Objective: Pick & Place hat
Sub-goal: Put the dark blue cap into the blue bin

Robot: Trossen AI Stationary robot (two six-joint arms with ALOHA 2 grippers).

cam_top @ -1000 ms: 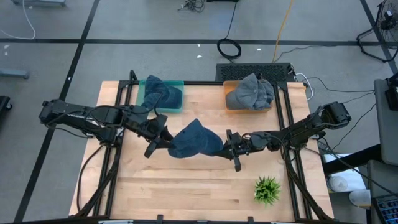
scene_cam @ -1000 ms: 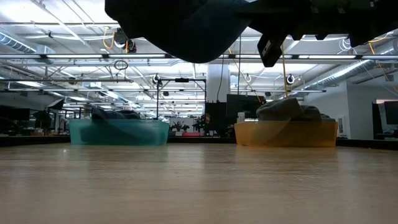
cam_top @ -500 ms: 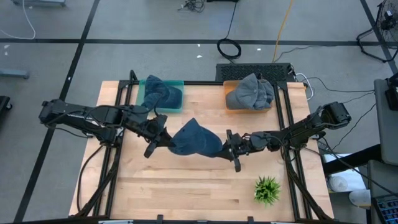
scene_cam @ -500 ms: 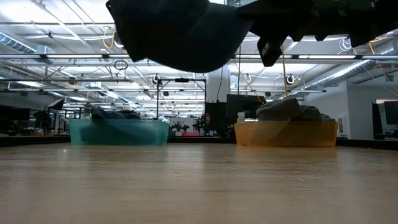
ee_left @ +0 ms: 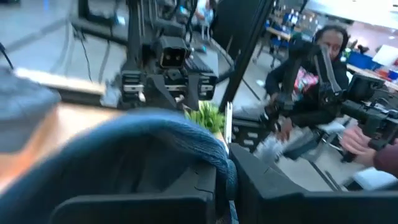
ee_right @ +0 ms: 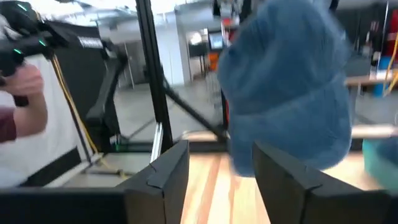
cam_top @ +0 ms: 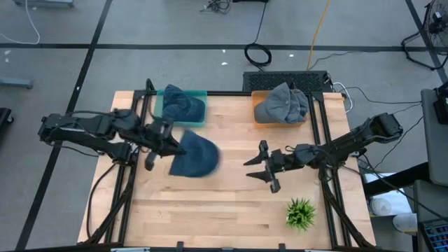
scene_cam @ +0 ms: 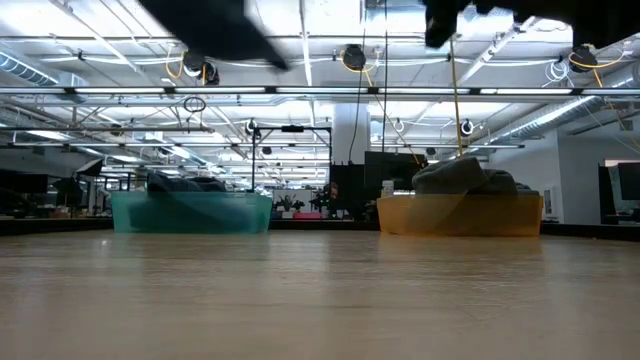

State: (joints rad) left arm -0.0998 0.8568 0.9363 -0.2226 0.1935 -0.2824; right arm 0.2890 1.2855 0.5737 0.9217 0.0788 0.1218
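A blue cloth hat (cam_top: 194,155) hangs above the table's middle, held by my left gripper (cam_top: 170,145), which is shut on its left edge. In the low view the hat's underside (scene_cam: 215,22) and part of my right arm show, at the picture's top. My right gripper (cam_top: 257,170) stands open to the right of the hat, apart from it. In the right wrist view its fingers (ee_right: 163,171) are spread and the hat (ee_right: 286,87) floats ahead of them. Another blue hat lies in the teal bin (cam_top: 183,105); grey hats lie in the orange bin (cam_top: 280,103). My left gripper pinches the hat's rim (ee_left: 225,163) between its two fingers, coming roughly level from the table's left. The hat is lifted clear of the table and bulges out past the fingertips toward the right.
The teal bin (scene_cam: 190,212) and the orange bin (scene_cam: 460,212) stand at the table's far edge. A small green plant (cam_top: 301,213) stands near the near right corner. A person sits beyond the table (ee_left: 311,68), and a hand (ee_right: 25,87) shows in the right wrist view.
My right gripper has opened, let go of the hat and drawn back toward the table's right. My left gripper has moved left and up with the hat, which has swung left from between both grippers and now hangs from the left one alone.
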